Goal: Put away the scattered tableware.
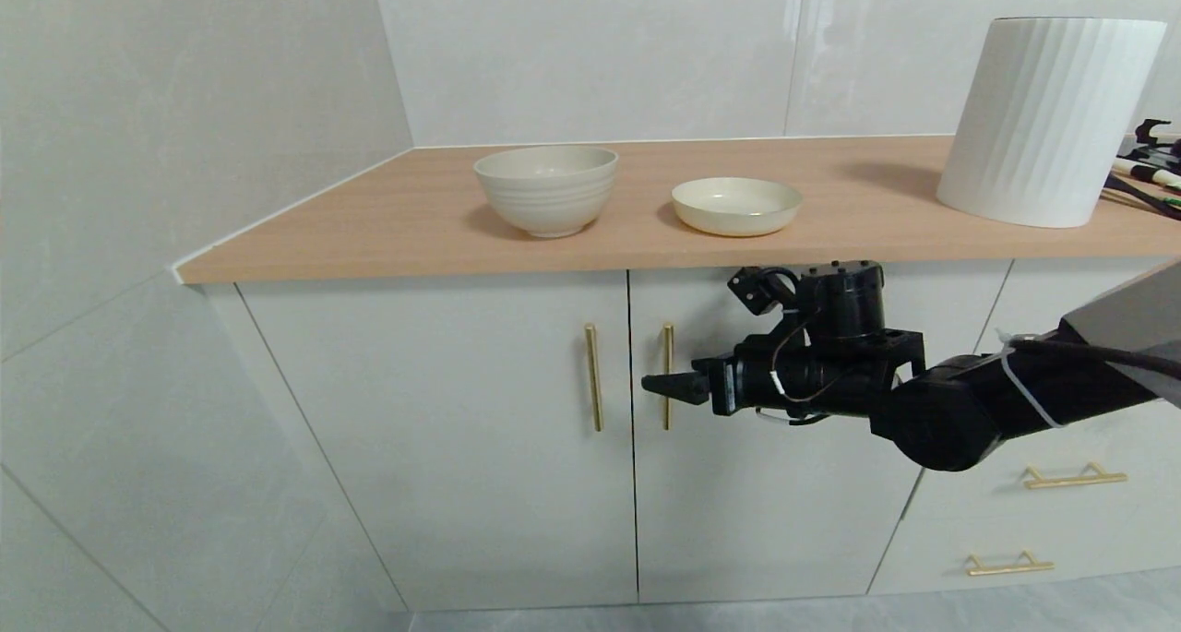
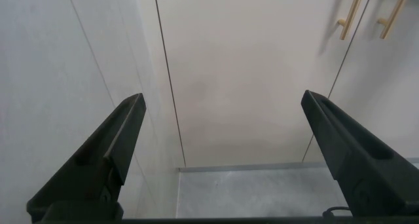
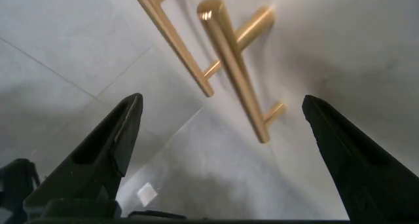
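Starting at the far left: left gripper (image 2: 222, 99), jaws spread wide with nothing between them, facing a plain pale cabinet door (image 2: 249, 86) low down, near the grey floor (image 2: 249, 191).

Next, on the wooden countertop (image 1: 387, 226), a deep cream bowl (image 1: 546, 189) with a ribbed wall. Stands upright on the left part of the top, near the front edge.

Below, on two closed doors, a pair of vertical gold bars: left handle (image 1: 594, 376) and right handle (image 1: 667, 376), just beside each other across the door gap.

Directly in front of the right handle, the right gripper (image 1: 666, 386), held level under the counter edge. Jaws released and wide apart, with the bar seen between the two fingers (image 3: 111, 145) and not clasped. Contact with the bar: cannot tell.

Further right on the top, a shallow cream dish (image 1: 735, 206), upright, near the bowl but apart from it.

Well to the right, a tall white ribbed container (image 1: 1047, 120), then some dark utensils (image 1: 1149, 166) at the edge. Under these, gold drawer handles (image 1: 1075, 476).
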